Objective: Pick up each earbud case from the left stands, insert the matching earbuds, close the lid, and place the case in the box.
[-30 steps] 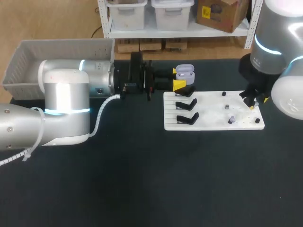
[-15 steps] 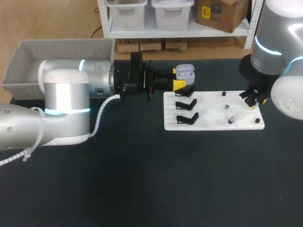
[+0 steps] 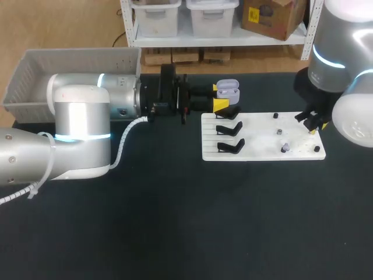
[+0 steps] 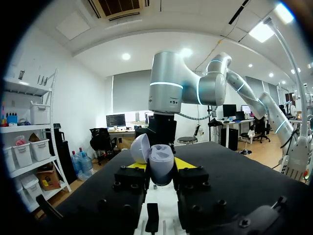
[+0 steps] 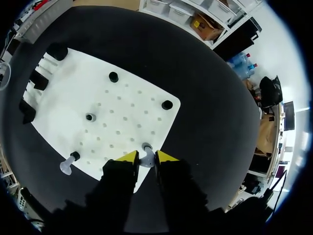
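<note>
Head view: left gripper (image 3: 221, 97) horizontal, clasping case (image 3: 228, 88); right gripper (image 3: 312, 126) pinching earbud (image 5: 145, 157).

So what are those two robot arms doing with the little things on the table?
The left gripper holds a pale purple earbud case with its lid open, just beyond the black stands. The right gripper pinches a small earbud at the edge of the white board. A second earbud sits on the board on a peg. The case has not yet gone into the grey box.
</note>
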Robot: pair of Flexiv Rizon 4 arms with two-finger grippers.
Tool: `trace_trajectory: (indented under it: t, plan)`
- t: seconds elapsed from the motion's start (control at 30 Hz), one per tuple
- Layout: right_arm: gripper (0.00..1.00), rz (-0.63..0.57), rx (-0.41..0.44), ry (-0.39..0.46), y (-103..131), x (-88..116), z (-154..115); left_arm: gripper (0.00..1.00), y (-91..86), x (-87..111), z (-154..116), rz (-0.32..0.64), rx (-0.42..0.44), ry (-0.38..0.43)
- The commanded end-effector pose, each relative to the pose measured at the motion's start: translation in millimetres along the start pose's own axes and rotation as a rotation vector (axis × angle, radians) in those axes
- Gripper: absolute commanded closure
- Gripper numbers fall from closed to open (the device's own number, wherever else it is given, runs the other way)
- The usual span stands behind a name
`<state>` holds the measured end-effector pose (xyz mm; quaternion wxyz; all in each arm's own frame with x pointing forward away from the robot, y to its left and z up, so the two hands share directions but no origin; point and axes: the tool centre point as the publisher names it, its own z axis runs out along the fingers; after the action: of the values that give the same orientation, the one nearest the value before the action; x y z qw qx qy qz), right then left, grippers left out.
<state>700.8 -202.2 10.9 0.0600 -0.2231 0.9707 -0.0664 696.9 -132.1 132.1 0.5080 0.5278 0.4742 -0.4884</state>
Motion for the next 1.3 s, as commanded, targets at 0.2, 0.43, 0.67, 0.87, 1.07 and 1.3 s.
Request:
trace_trajectory:
  t: [0.2,0.43,0.67,0.87,1.07,1.3]
  plan:
    - [1.0,0.007,0.006,-0.004,-1,3,-3,1.0,-1.4,0.3,0,0.002,-0.005,-0.002]
    - [1.0,0.035,0.004,-0.004,3,13,-36,1.0,-1.4,0.3,0,0.002,-0.005,-0.002]
    - [1.0,0.062,0.003,0.037,17,21,-82,1.0,-1.4,0.3,0,0.002,-0.005,-0.002]
    - [1.0,0.079,0.043,0.041,28,22,-100,1.0,-1.4,0.3,0,0.002,-0.005,-0.002]
    - [1.0,0.079,0.043,0.041,28,22,-100,1.0,-1.4,0.3,0,0.002,-0.005,-0.002]
    - [1.0,0.079,0.043,0.041,28,22,-100,1.0,-1.4,0.3,0,0.002,-0.005,-0.002]
